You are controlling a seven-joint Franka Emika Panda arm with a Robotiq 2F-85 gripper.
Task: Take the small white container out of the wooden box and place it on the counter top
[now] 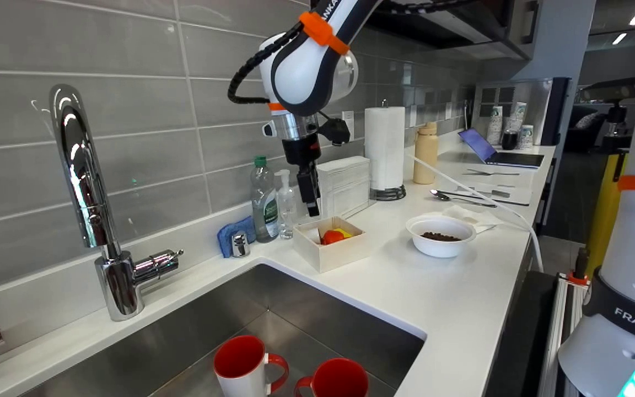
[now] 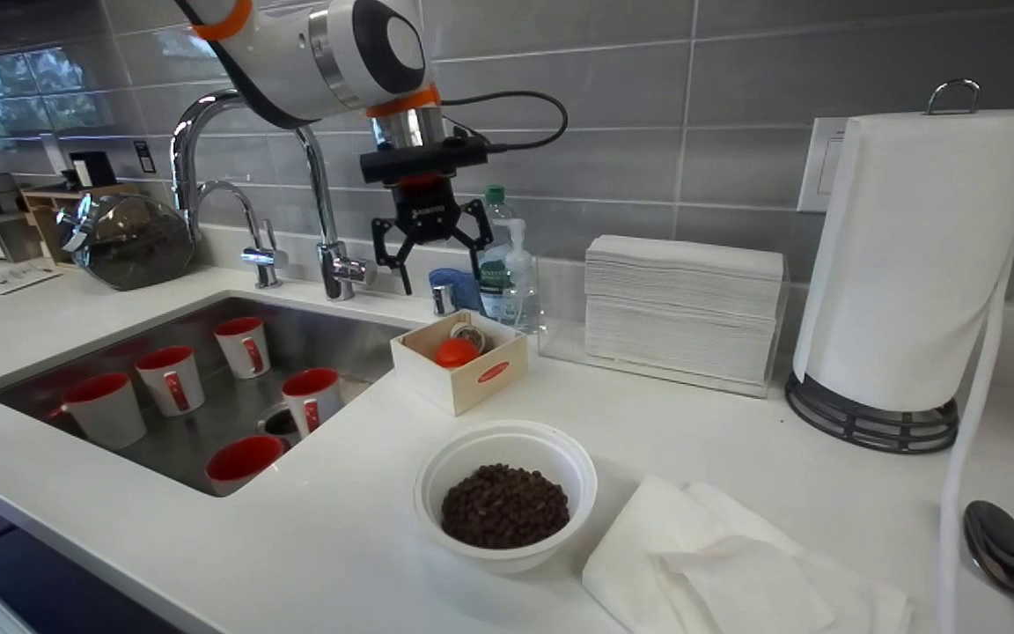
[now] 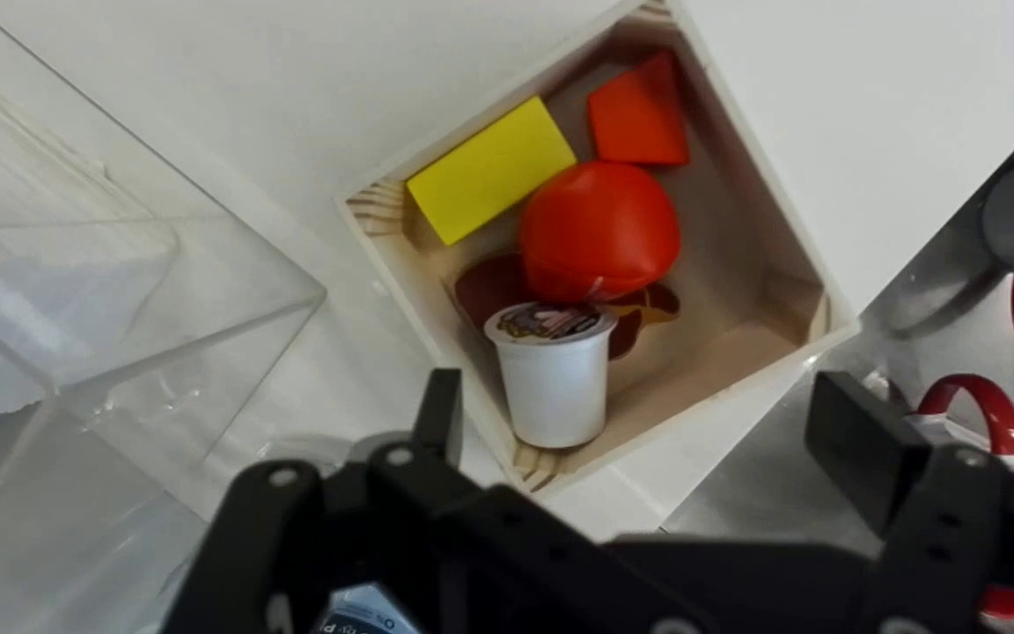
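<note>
The small white container (image 3: pixel 557 387) stands in a corner of the pale wooden box (image 3: pixel 723 365) in the wrist view, with a patterned lid. In an exterior view only its lid (image 2: pixel 469 335) shows above the box wall (image 2: pixel 463 387). The box stands on the white counter top (image 1: pixel 433 309) beside the sink corner; it also shows in an exterior view (image 1: pixel 339 256). A red round object (image 3: pixel 599 231), a yellow block (image 3: pixel 491 170) and an orange-red block (image 3: pixel 639 110) share the box. My gripper (image 3: pixel 652 431) is open and empty above the box; it shows in both exterior views (image 1: pixel 312 209) (image 2: pixel 442 280).
Clear soap bottles (image 1: pixel 265 204) and a napkin holder (image 2: pixel 683 308) stand behind the box by the wall. A white bowl (image 1: pixel 441 249) of dark pieces and a paper-towel roll (image 1: pixel 385 149) stand farther along. The steel sink (image 1: pixel 345 311) holds red-and-white mugs (image 1: pixel 240 375); a tall faucet (image 1: pixel 83 182) rises behind it.
</note>
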